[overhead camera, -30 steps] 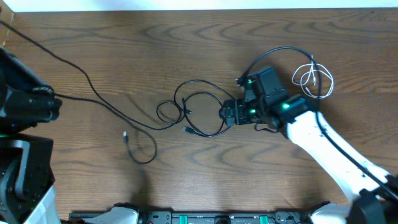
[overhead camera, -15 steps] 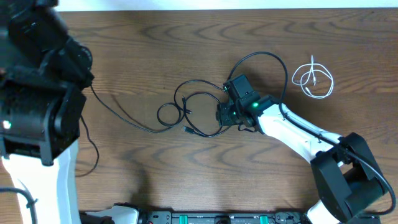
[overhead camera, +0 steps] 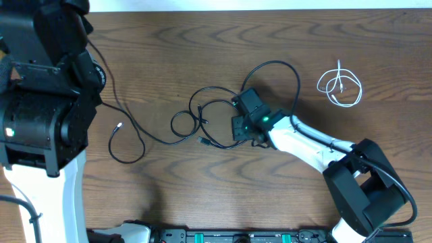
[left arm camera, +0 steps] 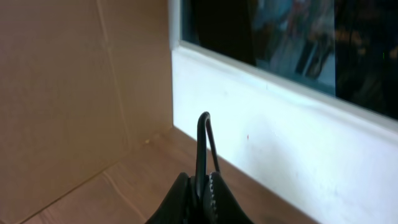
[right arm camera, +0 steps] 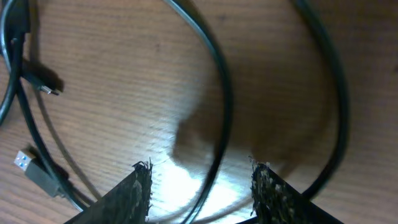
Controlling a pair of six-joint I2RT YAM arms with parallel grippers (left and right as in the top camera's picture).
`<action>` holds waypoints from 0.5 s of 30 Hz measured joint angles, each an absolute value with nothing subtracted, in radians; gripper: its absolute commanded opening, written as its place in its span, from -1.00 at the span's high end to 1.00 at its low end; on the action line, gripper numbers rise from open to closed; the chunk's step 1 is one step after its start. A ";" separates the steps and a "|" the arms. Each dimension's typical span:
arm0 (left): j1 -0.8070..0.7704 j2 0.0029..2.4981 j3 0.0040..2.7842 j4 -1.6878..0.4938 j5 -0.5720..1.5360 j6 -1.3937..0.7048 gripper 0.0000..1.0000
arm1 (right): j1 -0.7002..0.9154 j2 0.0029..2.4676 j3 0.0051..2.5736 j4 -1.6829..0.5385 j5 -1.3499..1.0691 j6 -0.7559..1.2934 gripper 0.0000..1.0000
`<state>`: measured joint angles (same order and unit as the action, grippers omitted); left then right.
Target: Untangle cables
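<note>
A tangle of black cables (overhead camera: 206, 120) lies in loose loops at mid-table. One black cable (overhead camera: 131, 135) runs left from it toward my raised left arm (overhead camera: 47, 108), its small plug (overhead camera: 119, 126) hanging free. In the left wrist view my left gripper (left arm camera: 203, 182) is shut on a loop of black cable (left arm camera: 203, 140), high above the table. My right gripper (overhead camera: 239, 125) is low at the tangle's right edge. Its fingers (right arm camera: 200, 180) are open with a black cable strand (right arm camera: 219, 130) lying between them. The white cable (overhead camera: 339, 86) is coiled apart at the far right.
A USB plug (right arm camera: 29, 164) and a smaller plug (right arm camera: 47, 88) lie left of my right fingers. A second black strand (right arm camera: 333, 106) curves past the right finger. A white wall and a cardboard panel (left arm camera: 68, 93) face the left wrist camera.
My left gripper has come lower and moved in over the table with the black cable, dragging its free plug end left and up. My right gripper has slid left onto the tangle's edge.
</note>
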<state>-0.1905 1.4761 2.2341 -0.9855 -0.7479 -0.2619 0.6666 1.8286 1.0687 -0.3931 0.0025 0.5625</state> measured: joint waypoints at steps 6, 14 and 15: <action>-0.166 1.504 2.234 -1.041 -0.704 -0.279 0.85 | 0.691 1.829 1.068 -0.423 0.095 0.663 0.07; -0.140 1.512 2.234 -1.080 -0.631 -0.315 0.85 | 0.691 1.829 1.068 -0.408 0.139 0.702 0.35; -0.139 1.512 2.234 -1.084 -0.626 -0.318 0.85 | 0.691 1.829 1.068 -0.399 0.136 0.705 0.31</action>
<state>-0.1390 1.5124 2.2341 -1.0836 -0.6258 -0.3176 0.6907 1.8294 1.0683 -0.3988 0.1360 0.7048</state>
